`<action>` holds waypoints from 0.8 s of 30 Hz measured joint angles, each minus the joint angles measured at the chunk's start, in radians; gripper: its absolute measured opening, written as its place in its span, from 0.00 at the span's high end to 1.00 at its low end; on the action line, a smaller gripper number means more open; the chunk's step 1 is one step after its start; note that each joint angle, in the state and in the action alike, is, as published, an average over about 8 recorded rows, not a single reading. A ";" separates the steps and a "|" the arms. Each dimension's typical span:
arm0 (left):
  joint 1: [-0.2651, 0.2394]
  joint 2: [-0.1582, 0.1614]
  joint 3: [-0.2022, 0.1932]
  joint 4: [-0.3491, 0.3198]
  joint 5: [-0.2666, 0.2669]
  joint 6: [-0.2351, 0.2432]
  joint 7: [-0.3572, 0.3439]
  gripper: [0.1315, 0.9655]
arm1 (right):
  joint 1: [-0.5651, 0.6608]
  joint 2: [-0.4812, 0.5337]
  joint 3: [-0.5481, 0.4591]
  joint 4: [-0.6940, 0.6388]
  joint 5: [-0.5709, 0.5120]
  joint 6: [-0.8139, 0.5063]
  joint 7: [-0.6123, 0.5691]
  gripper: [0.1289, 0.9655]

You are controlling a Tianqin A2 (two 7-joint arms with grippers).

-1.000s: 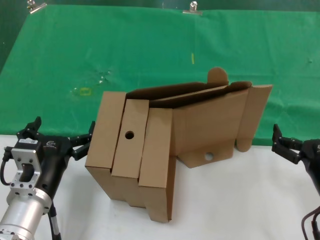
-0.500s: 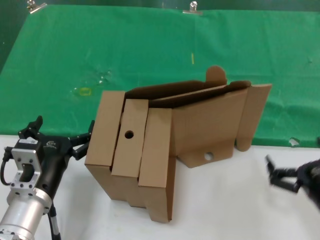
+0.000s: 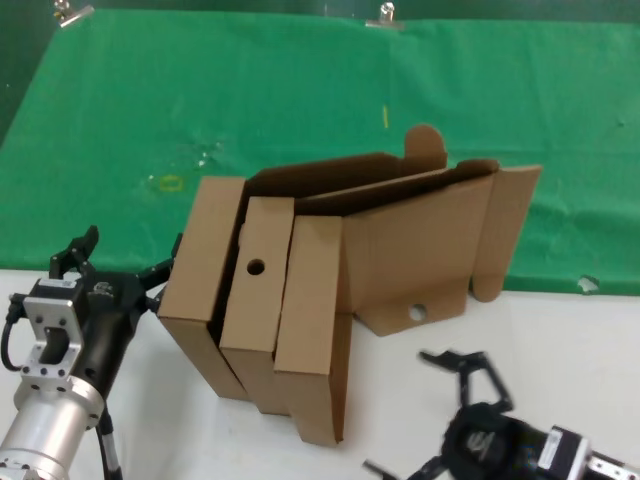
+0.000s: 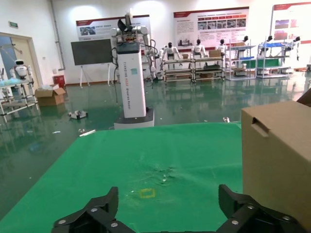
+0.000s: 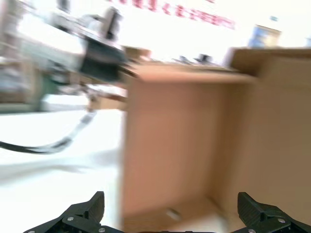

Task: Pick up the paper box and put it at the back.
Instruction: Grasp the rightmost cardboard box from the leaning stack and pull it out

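- The right claw [image 3: 455,400] sits low over the white surface [image 3: 580,340], in front of the boxes. Its fingers are spread wide and hold nothing.
- The left claw [image 3: 115,270] is by the left end of the boxes, just beside the outer one. Its fingers are open too, and empty.
- Three brown boxes stand on edge side by side, with their lids open. I think the paper box [image 3: 312,320] is the plain one nearest the right claw. The middle one is the box with a round hole [image 3: 258,285].
- The boxes stand like books. If a claw bumps one, I think the whole row could tip or slide down.
- The right claw could grab the wrong box, or two at once, as they touch each other.
- A thin cardboard wall may bend or slip out of the fingers when lifted.
- The tall flaps behind are the boxes' own lids.
- I can see no words on the boxes. A small mark on the left arm [image 3: 98,291] is too tiny to read. In the left wrist view, wall posters [image 4: 211,24] have writing, but it is too small to read.
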 joint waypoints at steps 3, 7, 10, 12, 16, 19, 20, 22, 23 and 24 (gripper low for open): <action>0.000 0.000 0.000 0.000 0.000 0.000 0.000 0.26 | 0.060 0.002 -0.039 -0.057 0.025 -0.125 -0.051 0.00; 0.000 0.000 0.000 0.000 0.000 0.000 0.000 0.36 | 0.142 -0.006 -0.082 -0.139 0.032 -0.255 -0.104 0.01; 0.000 0.000 0.000 0.000 0.000 0.000 0.000 0.45 | 0.196 -0.016 -0.107 -0.193 0.027 -0.318 -0.131 0.01; 0.000 0.000 0.000 0.000 0.000 0.000 0.000 0.51 | 0.228 -0.024 -0.121 -0.223 0.022 -0.345 -0.142 0.01; 0.000 0.000 0.000 0.000 0.000 0.000 0.000 0.51 | 0.276 -0.042 -0.140 -0.268 0.012 -0.376 -0.150 0.04; 0.000 0.000 0.000 0.000 0.000 0.000 0.000 0.61 | 0.297 -0.054 -0.150 -0.289 0.006 -0.387 -0.149 0.07; 0.000 0.000 0.000 0.000 0.000 0.000 0.000 0.64 | 0.301 -0.058 -0.152 -0.294 0.004 -0.389 -0.148 0.08; 0.000 0.000 0.000 0.000 0.000 0.000 0.000 0.70 | 0.308 -0.064 -0.156 -0.302 0.001 -0.392 -0.145 0.09; 0.000 0.000 0.000 0.000 0.000 0.000 0.000 0.73 | 0.311 -0.067 -0.157 -0.305 0.000 -0.392 -0.143 0.11; 0.000 0.000 0.000 0.000 0.000 0.000 0.000 0.76 | 0.313 -0.069 -0.159 -0.307 -0.001 -0.392 -0.142 0.13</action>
